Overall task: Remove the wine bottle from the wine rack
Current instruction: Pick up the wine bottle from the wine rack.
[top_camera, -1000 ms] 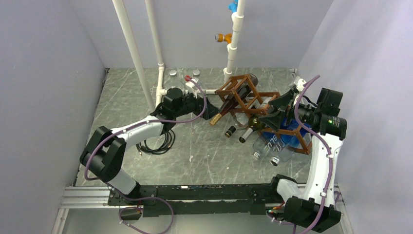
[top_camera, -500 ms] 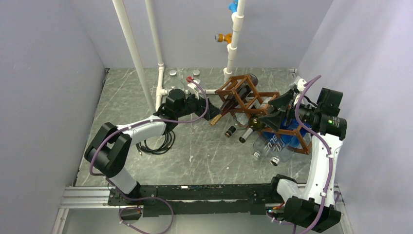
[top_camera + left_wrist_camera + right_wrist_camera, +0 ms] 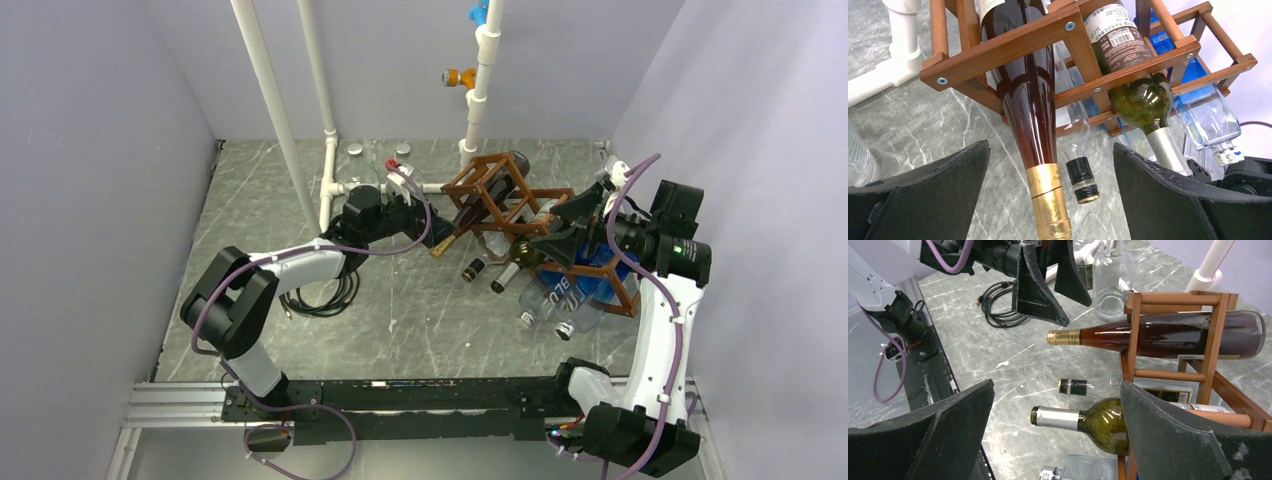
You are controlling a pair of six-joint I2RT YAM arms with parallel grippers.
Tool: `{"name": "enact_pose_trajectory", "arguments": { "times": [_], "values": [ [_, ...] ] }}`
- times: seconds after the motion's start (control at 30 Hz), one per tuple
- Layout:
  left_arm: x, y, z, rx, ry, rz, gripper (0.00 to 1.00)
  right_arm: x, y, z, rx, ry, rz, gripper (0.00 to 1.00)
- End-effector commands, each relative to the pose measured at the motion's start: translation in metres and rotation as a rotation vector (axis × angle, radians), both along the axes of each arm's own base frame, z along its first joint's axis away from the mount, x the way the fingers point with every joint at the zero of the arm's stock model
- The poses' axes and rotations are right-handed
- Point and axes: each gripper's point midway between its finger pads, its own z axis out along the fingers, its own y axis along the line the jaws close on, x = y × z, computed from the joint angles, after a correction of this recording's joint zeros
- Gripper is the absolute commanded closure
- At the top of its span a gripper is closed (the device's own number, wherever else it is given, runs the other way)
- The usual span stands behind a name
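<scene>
- Holds left gripper (image 3: 1050, 146) spread wide near gold-foiled neck of wine bottle (image 3: 1032, 120), not touching.
- Holds right gripper (image 3: 1056, 386) spread wide, facing wine rack (image 3: 1217, 325).
- Shows wine bottle lying in wine rack on tabletop (image 3: 400, 315).

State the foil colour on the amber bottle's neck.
Gold; the foil shows best in the left wrist view.

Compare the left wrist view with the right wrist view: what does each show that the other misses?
Left wrist only: the barcode label on the green bottle. Right wrist only: the coiled black cable and the base of the amber bottle. Both: the wooden rack, the amber bottle's gold cap, the green bottle's silver neck, and a black-capped bottle.
</scene>
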Motion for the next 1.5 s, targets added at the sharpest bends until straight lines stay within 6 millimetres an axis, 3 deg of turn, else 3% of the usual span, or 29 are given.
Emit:
{"name": "enact_pose_trajectory", "arguments": {
  "times": [0.0,0.5,0.77,1.47],
  "values": [
    [0.005,-0.006,0.009,-0.034,-0.069,-0.004,0.02,-0.002,0.003,0.009,0.011,-0.054,0.024,0.0],
    [0.003,-0.037,-0.029,-0.006,0.004,-0.063,0.1,0.001,0.001,0.006,0.015,-0.042,0.012,0.0],
    [0.009,-0.044,-0.048,0.036,0.082,-0.057,0.21,0.0,0.001,0.005,0.014,-0.044,0.011,0.0],
    [0.01,-0.056,-0.053,0.083,0.124,-0.055,0.36,0.0,0.001,0.005,0.014,-0.044,0.01,0.0]
  ]
}}
